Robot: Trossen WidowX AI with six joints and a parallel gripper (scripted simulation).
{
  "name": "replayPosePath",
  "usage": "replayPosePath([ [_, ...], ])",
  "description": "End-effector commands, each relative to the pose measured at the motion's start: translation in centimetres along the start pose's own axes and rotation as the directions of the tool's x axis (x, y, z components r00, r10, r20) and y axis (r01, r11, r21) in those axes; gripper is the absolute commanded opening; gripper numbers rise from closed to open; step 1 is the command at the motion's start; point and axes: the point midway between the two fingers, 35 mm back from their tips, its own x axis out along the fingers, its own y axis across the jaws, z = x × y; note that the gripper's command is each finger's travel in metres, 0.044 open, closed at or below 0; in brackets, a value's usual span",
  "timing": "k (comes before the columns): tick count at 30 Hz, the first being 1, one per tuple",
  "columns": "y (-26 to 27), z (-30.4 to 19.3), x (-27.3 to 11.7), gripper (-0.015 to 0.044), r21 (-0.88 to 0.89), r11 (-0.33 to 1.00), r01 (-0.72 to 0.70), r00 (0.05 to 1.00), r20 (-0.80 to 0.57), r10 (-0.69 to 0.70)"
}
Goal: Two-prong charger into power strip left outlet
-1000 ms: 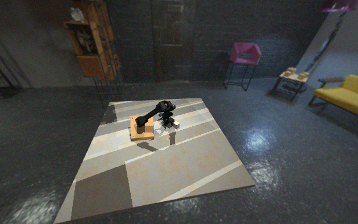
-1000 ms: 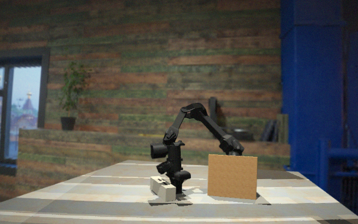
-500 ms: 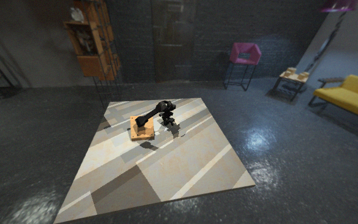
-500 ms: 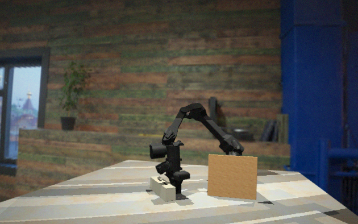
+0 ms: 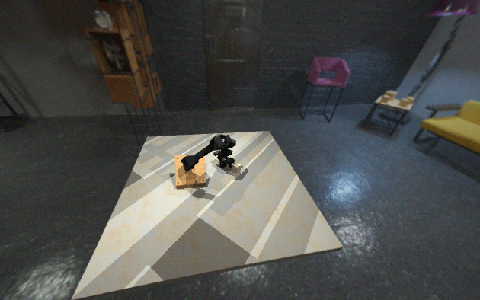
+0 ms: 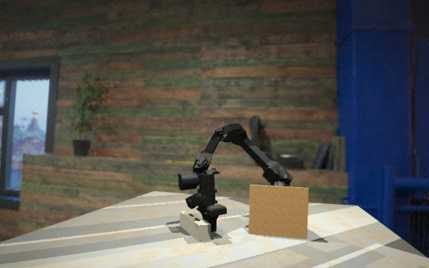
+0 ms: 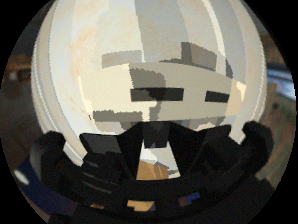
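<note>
The cream power strip [image 5: 238, 167] [image 6: 195, 226] [image 7: 105, 91] lies on the table, with two dark recesses visible in the wrist view. My gripper [image 6: 212, 228] [image 7: 153, 123] is low beside the strip, on the side toward the arm's base. It is shut on the dark charger [image 7: 156, 134], which shows as a small black block between the fingertips. In the wrist view the charger's far end is at the strip's near edge, below the wider left recess. The prongs cannot be made out, and whether charger and strip touch cannot be told.
The orange-brown wooden block [image 5: 180, 178] [image 6: 279, 211] stands by the arm's base, to the right of the gripper in the exterior view. The patterned table [image 5: 206, 244] [image 6: 143, 253] carries the arm, block and strip. Shadows fall across the strip.
</note>
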Motion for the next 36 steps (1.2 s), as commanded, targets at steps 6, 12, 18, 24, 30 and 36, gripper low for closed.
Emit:
replayPosePath([
  [6, 0.05, 0.73, -0.14, 0.0000, 0.014, 1.000, -0.007, 1.000, 0.024, 0.007],
  [12, 0.06, 0.66, -0.14, 0.0000, 0.014, 1.000, -0.007, 1.000, 0.024, 0.007],
  [18, 0.06, 0.58, -0.14, 0.0000, 0.014, 1.000, -0.007, 1.000, 0.024, 0.007],
  [24, 0.06, 0.50, -0.14, 0.0000, 0.014, 1.000, -0.007, 1.000, 0.024, 0.007],
  [30, 0.06, 0.42, -0.13, 0.0000, 0.014, 1.000, -0.007, 1.000, 0.024, 0.007],
  [36, 0.06, 0.34, -0.12, 0.0000, 0.014, 1.000, -0.007, 1.000, 0.023, 0.007],
])
